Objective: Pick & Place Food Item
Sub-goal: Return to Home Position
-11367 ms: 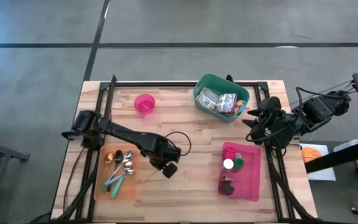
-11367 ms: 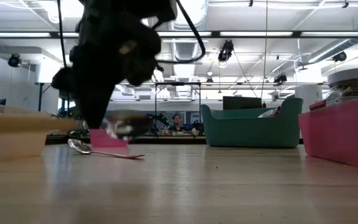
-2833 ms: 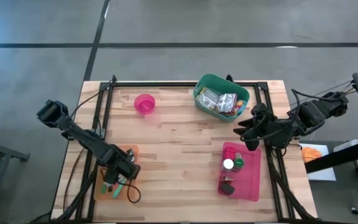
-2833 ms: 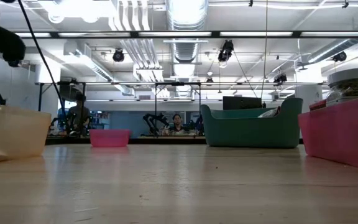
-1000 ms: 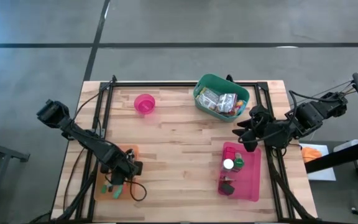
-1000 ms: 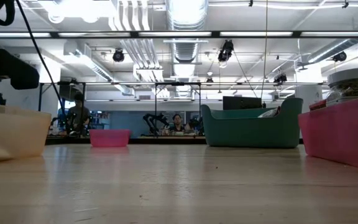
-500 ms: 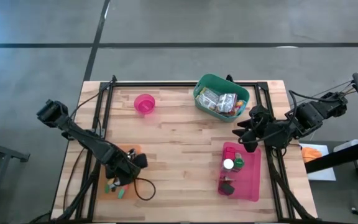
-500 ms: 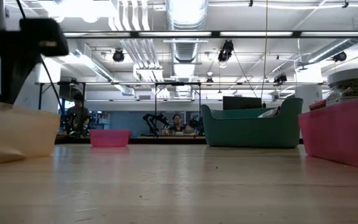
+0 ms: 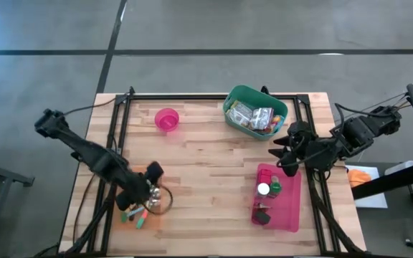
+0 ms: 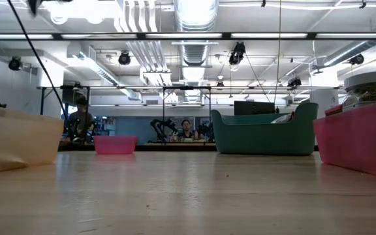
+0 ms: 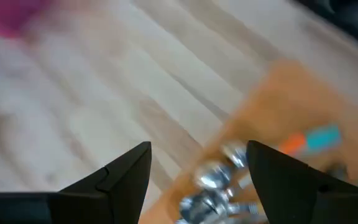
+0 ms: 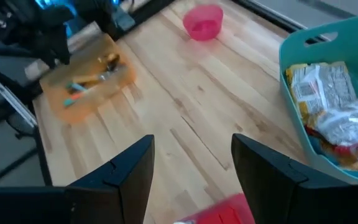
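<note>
A: Left claw (image 9: 149, 183)?
B: Above the orange bin (image 11: 297, 93), near-left part of the desk (image 9: 206, 172). Fingers spread, nothing between them.
A: Spoons (image 11: 219, 174)?
B: Lying in the orange bin, metal ones plus green and orange handles.
A: Right claw (image 9: 279, 152)?
B: By the desk's right edge, between the teal basket (image 9: 234, 100) of food packets and the pink bin (image 9: 289, 215). Spread too, empty.
A: Anything else?
B: Pink bowl (image 9: 167, 120) far left, standing apart. White-capped bottle (image 9: 264, 189) in the pink bin.
</note>
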Available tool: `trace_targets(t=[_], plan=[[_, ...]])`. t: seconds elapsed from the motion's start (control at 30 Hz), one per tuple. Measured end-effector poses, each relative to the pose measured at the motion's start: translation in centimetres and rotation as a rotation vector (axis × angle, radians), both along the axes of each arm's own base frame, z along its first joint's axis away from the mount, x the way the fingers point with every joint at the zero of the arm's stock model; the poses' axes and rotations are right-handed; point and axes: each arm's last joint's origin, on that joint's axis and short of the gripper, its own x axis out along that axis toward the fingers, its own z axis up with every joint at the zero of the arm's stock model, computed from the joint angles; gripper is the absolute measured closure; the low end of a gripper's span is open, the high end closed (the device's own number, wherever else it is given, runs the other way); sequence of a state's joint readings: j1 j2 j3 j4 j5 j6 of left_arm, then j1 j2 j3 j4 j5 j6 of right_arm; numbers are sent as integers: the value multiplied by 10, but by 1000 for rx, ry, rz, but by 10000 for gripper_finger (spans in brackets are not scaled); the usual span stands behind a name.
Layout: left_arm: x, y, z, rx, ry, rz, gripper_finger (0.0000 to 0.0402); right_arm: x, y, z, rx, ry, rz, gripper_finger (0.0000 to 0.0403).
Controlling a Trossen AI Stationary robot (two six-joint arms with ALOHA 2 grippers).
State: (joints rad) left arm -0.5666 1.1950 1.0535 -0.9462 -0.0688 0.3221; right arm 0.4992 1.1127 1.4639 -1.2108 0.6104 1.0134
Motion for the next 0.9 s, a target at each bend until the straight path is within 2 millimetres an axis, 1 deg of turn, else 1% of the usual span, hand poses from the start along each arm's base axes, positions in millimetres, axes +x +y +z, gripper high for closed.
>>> trace_targets(t=[0.1,0.23,0.3,0.37,0.47,0.57,0.67,0.77,0.9], plan=[[-2,14,24,-111,-127,200,137,1,-1,10,-16,-63,-12,193],[2,39,52,-396,-356,509,137,-4,-3,26,-69,-97,49,193],[4,52,61,-542,-459,634,137,-7,-5,36,-92,-117,75,193],[5,65,67,-649,-545,725,137,-12,-7,44,-135,-125,112,193],[2,84,73,-697,-661,813,137,-18,-11,53,-216,-128,177,193],[-2,95,71,-736,-713,880,137,-23,-13,58,-240,-138,200,193],[-6,98,68,-724,-716,886,137,-23,-13,59,-259,-137,214,193],[-8,98,66,-684,-723,852,137,-25,-14,60,-235,-150,197,193],[-9,98,66,-665,-724,823,137,-36,-21,62,-238,-183,163,193]])
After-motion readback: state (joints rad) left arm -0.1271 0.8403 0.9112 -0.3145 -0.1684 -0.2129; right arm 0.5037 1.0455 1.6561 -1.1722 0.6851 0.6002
